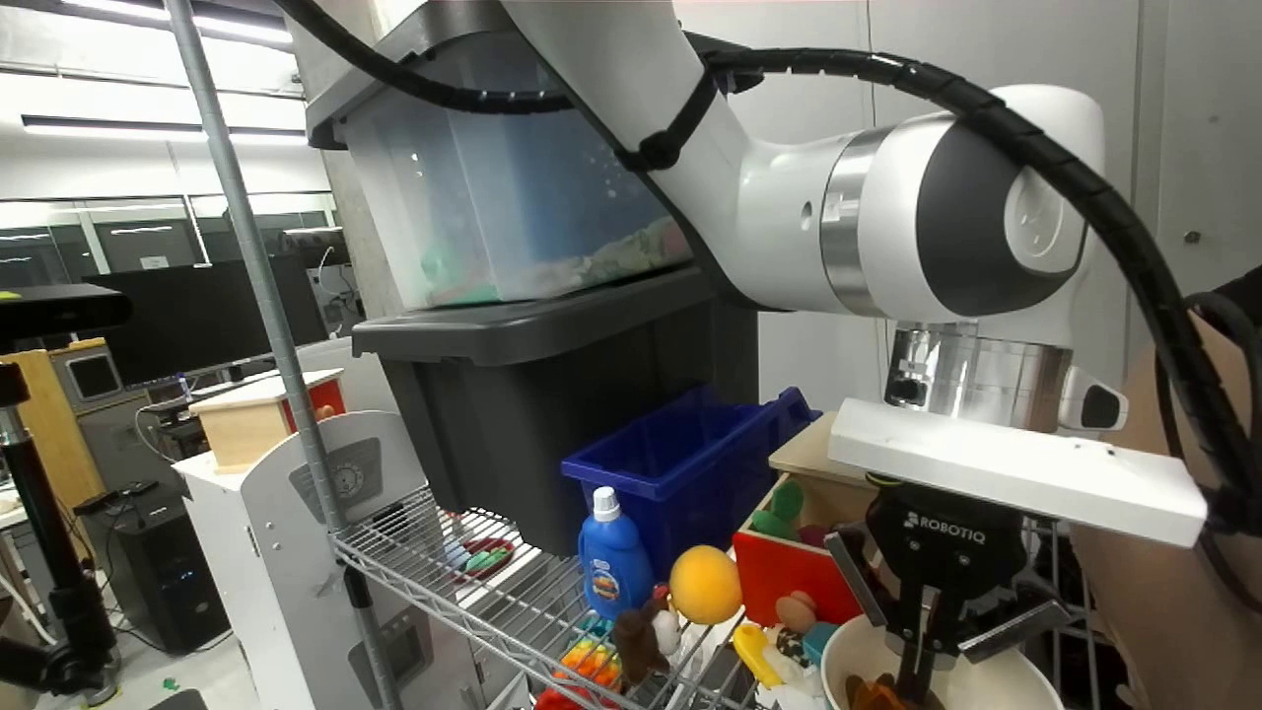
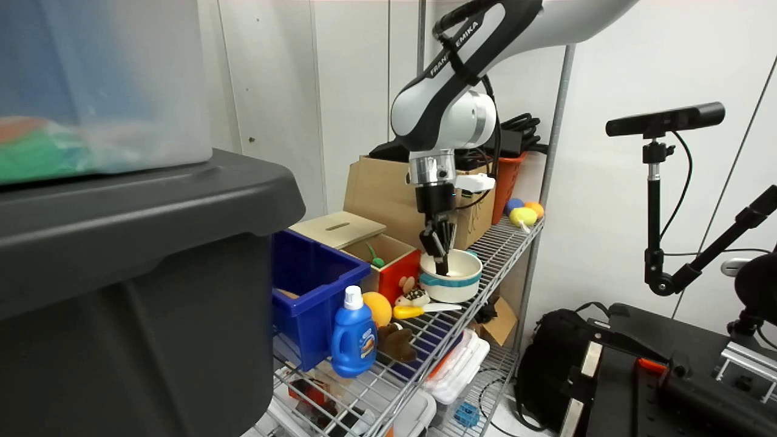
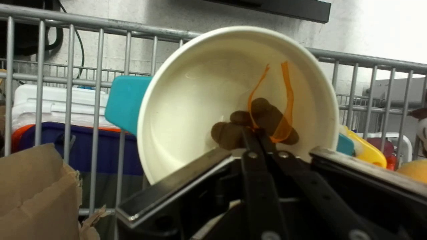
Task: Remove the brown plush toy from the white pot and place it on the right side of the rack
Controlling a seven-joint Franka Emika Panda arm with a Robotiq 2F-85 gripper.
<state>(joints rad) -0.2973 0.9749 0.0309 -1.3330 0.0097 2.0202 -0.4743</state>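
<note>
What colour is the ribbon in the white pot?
The ribbon is orange; it shows best in the wrist view.

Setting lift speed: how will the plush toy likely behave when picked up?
The plush toy is probably floppy, given its rounded, soft-looking lobes. It should be light, being far smaller than the pot. The orange ribbon may dangle or snag, since its ends look loose.
</note>
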